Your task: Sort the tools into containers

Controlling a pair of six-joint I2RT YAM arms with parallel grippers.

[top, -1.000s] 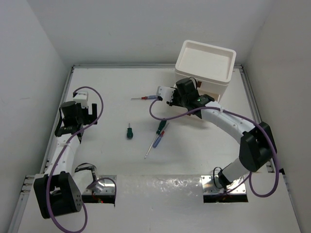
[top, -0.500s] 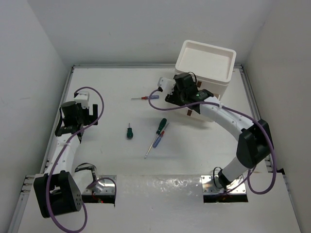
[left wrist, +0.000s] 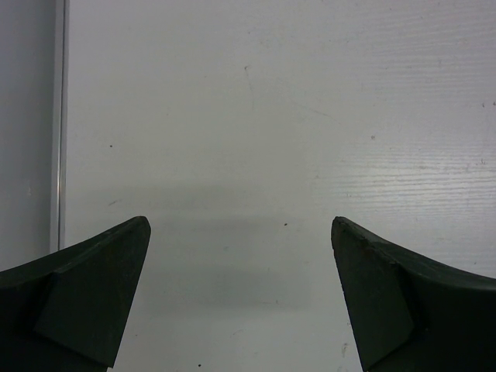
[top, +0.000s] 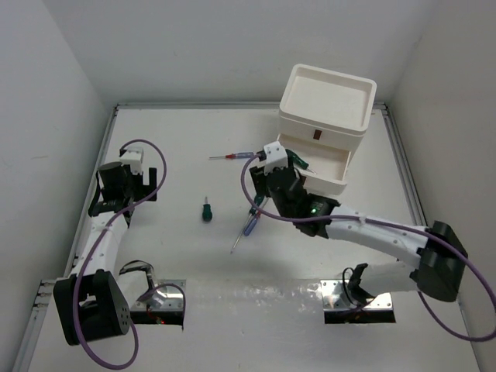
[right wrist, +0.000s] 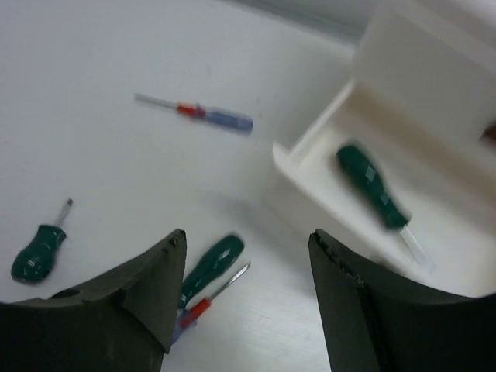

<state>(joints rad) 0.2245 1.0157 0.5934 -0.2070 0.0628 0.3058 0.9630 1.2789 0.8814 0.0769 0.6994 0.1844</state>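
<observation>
From above, white walls (top: 70, 62) box the white table (top: 170, 256); the drawer stack (top: 325, 97) stands at one o'clock, with a stubby green screwdriver (top: 206, 211) near centre. At the left wrist, the left gripper (left wrist: 240, 225) gapes wide over speckled tabletop. At the right wrist, the right gripper (right wrist: 246, 240) is wide and empty, and a long green screwdriver (right wrist: 370, 186) lies in the open drawer (right wrist: 325, 132) at two o'clock.

The drawer stack (top: 341, 133) is white, the stubby screwdriver (top: 206, 211) dark green, the thin screwdriver (top: 232, 156) red and blue.
</observation>
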